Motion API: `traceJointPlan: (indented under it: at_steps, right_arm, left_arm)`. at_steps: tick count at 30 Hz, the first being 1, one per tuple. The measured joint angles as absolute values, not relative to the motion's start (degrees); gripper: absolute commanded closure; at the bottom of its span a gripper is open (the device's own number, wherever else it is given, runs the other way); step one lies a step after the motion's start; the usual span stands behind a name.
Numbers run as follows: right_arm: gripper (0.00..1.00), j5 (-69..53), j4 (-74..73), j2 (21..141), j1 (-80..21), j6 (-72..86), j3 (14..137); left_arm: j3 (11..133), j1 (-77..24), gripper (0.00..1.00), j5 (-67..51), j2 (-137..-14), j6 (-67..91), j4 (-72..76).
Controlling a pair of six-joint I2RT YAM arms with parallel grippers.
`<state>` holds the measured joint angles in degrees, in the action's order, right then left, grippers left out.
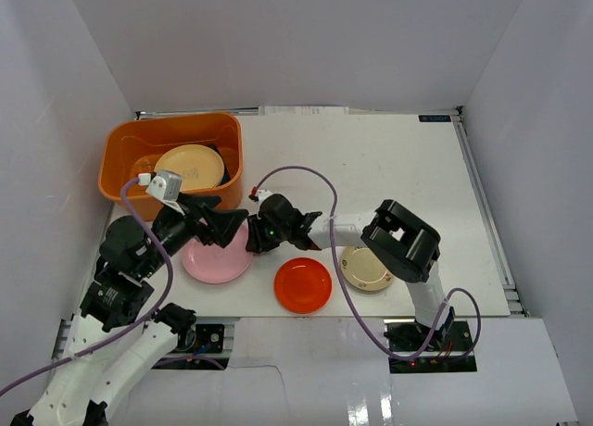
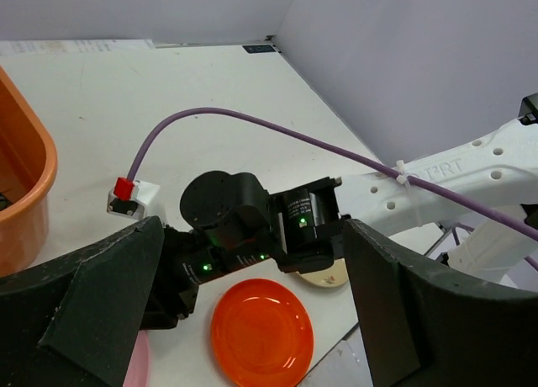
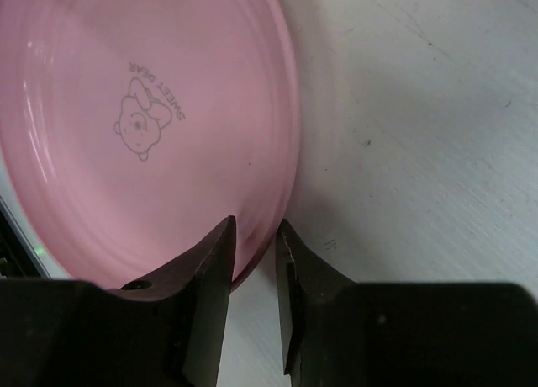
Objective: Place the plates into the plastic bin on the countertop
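At near-left of countertop [image 1: 389,176], pink plate [image 3: 143,126] lies flat, printed with bear sketch and "SWEET DEAR". Right gripper [image 3: 256,227]: fingers nearly together, straddling plate's rim; pinched or not, cannot tell. Left gripper [image 2: 252,235] spread wide, holding nothing, high above countertop. Right arm [image 2: 437,185] bears lettering ending "RT". Orange-red plate [image 1: 302,284] near pink one. Plastic bin [image 1: 171,120] far left, cream plate [image 1: 190,167] inside.

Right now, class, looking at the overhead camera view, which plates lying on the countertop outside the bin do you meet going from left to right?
pink plate → orange-red plate → cream plate
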<state>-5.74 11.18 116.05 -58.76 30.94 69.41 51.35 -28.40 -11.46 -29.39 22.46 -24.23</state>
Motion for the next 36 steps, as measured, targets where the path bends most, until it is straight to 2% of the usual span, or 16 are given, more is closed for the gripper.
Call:
traceJointPlan:
  at_steps: [1, 2, 8, 13, 15, 18, 22, 28, 36]
  right_arm:
    - [0.78, -5.8, 11.1, 116.4, -59.0, 31.3, 69.6]
    - [0.92, -5.5, 11.1, 116.6, -59.2, 31.6, 69.9]
    - [0.92, -3.4, 10.4, 114.4, -59.3, 33.8, 69.7]
    - [0.92, -1.9, 4.4, 103.8, -59.4, 32.6, 67.8]
    - [0.92, -0.6, 2.5, 100.1, -59.4, 31.4, 70.4]
    - [0.92, 0.7, -0.9, 99.7, -59.3, 29.0, 81.4]
    - [0.92, 2.4, -3.3, 107.3, -58.6, 25.3, 102.5]
    - [0.92, 8.6, -4.1, 127.7, -56.3, 21.3, 134.0]
    - [0.92, 16.7, 2.4, 139.7, -54.6, 20.1, 134.4]
  left_arm:
    - [51.1, -28.4, 0.02, -10.9, -28.8, 22.1, -24.5]
    - [51.0, -28.4, 0.02, -10.5, -28.5, 21.8, -24.8]
    - [51.6, -28.4, 0.02, -5.6, -28.8, 20.3, -25.9]
    - [56.6, -28.4, 0.02, 1.1, -29.5, 20.6, -25.6]
    - [59.7, -28.4, 0.02, 2.9, -29.5, 21.1, -25.2]
    - [62.4, -28.4, 0.02, 5.0, -27.5, 21.5, -23.6]
    - [62.3, -28.4, 0.02, 7.4, -23.7, 21.5, -22.8]
    - [62.2, -28.7, 0.02, 10.0, -23.2, 20.5, -22.5]
    - [61.3, -31.1, 0.02, 12.4, -26.4, 19.3, -22.8]
